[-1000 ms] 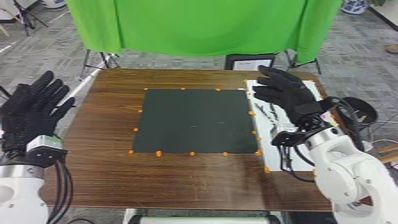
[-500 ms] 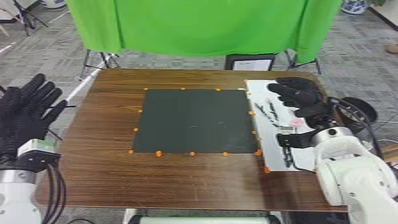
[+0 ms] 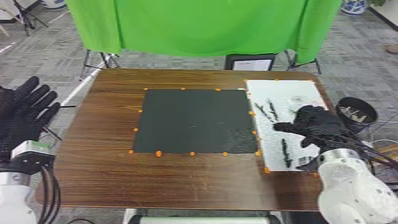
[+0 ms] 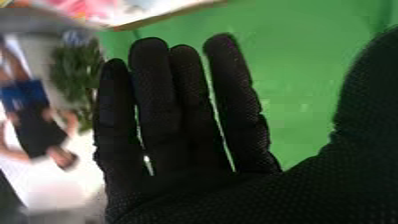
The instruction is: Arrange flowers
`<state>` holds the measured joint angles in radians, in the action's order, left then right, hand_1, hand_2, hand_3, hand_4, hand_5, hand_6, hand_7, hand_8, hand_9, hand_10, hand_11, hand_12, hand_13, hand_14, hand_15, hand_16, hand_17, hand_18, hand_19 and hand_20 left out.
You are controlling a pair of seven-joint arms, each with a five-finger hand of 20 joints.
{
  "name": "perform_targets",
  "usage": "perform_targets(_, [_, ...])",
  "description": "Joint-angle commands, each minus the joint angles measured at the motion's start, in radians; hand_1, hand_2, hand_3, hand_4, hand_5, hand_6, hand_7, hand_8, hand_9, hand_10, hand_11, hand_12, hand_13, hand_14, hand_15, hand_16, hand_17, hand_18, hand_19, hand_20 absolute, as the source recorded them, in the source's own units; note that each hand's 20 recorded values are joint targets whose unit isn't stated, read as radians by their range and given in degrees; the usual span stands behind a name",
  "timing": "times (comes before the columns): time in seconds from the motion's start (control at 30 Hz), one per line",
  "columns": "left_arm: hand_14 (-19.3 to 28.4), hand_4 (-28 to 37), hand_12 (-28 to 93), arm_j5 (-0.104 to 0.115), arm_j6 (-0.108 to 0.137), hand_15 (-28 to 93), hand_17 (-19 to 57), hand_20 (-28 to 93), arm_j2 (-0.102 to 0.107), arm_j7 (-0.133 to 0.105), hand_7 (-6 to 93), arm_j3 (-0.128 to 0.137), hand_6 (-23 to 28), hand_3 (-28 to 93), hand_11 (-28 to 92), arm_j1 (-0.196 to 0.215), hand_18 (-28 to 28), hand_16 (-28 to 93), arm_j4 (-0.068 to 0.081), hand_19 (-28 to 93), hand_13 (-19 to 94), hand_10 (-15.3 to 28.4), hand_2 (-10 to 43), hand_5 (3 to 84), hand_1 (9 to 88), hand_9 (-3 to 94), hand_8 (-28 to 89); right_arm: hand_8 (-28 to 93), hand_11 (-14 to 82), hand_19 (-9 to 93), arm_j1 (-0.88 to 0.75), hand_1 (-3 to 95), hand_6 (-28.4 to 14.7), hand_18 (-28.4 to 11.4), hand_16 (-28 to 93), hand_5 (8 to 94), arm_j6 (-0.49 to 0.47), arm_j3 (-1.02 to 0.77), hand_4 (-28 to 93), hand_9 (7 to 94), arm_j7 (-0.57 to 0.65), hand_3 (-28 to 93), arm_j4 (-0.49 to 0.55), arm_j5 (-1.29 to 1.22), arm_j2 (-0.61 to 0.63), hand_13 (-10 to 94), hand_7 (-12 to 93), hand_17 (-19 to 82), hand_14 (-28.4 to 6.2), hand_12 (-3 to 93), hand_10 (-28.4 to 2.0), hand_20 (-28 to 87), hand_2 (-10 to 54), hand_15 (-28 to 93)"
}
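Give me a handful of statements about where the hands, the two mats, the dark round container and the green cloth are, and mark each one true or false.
1. The dark mat lies to the left of the white mat. True.
2. The right hand is over the middle of the dark mat. False: it is at the right side of the white mat.
3. The green cloth hangs beyond the far edge of the table. True.
4. The left hand is curled into a fist. False: its fingers are straight.
5. The dark round container is beside the table's left edge. False: it is at the right edge.
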<state>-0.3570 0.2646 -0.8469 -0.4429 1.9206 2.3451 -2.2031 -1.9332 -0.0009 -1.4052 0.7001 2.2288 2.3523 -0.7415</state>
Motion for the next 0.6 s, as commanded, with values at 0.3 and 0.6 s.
perform_targets(0.3, [16.2,-28.3,14,0.018,0.021,28,-7.3,8,-0.002,-0.016,9.8,-0.003,10.2,73,16,0.035,14.9,-4,-0.016,34,18,17.1,7.8,39.4,24.8,31.3,-7,-9,43.5,78,0.157,11.5,-5.9,-27.4,28,67.1,-0.481,0.107,-26,64.4,0.187,65,0.008,-0.078,-0.031,53,29,24,-22.1,33.9,-20.6,39,-4.9,65])
perform_targets(0.6, [16.4,-28.3,14,-0.008,0.029,29,-7.2,8,-0.016,-0.001,10.0,-0.005,10.3,73,16,0.031,14.9,-4,-0.011,34,18,17.3,8.0,39.7,24.8,31.7,-7,-8,32.1,77,0.17,13.9,-6.8,-28.0,29,68.5,-0.583,0.119,-24,68.3,0.23,65,-0.023,-0.122,-0.05,53,19,24,-21.7,29.6,-20.8,39,-2.6,62])
